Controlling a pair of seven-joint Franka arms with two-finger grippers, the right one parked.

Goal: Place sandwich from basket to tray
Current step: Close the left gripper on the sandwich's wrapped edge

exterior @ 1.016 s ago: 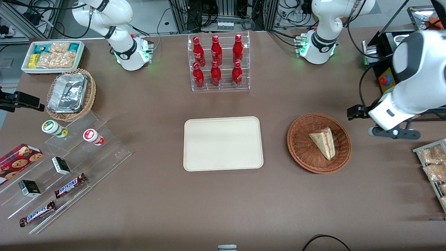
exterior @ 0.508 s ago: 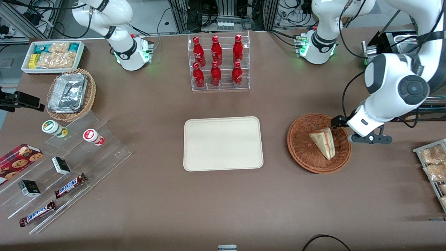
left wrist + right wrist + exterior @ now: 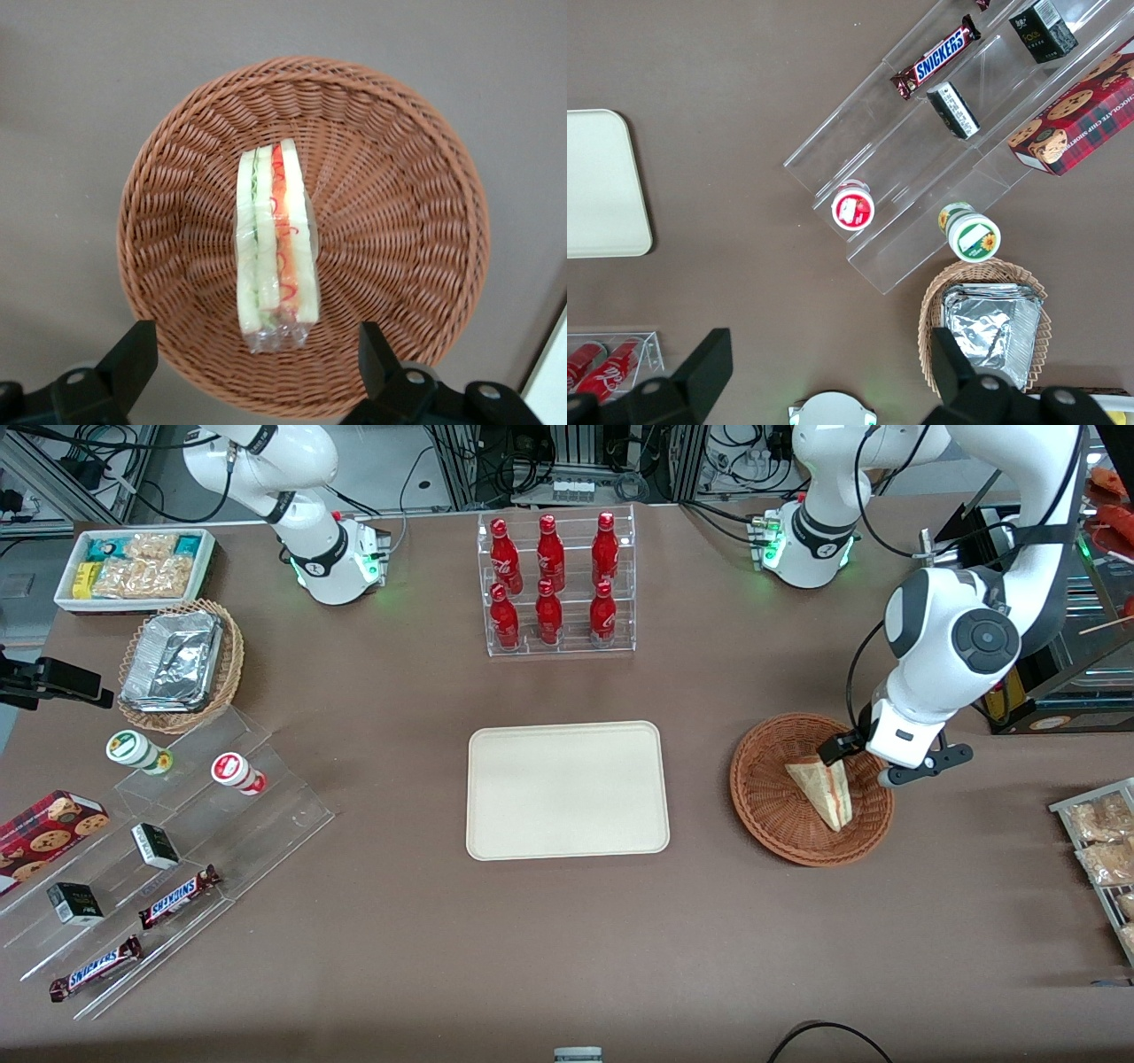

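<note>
A wrapped sandwich (image 3: 273,243) lies on its edge in the middle of a reddish-brown wicker basket (image 3: 772,815), its red and green filling showing along the cut side. The left arm's gripper (image 3: 257,363) hangs above the basket near its rim toward the working arm's end of the table (image 3: 567,939), its fingers (image 3: 133,354) spread wide and holding nothing, apart from the sandwich. The cream tray (image 3: 567,790) sits bare beside the basket, toward the parked arm's end.
</note>
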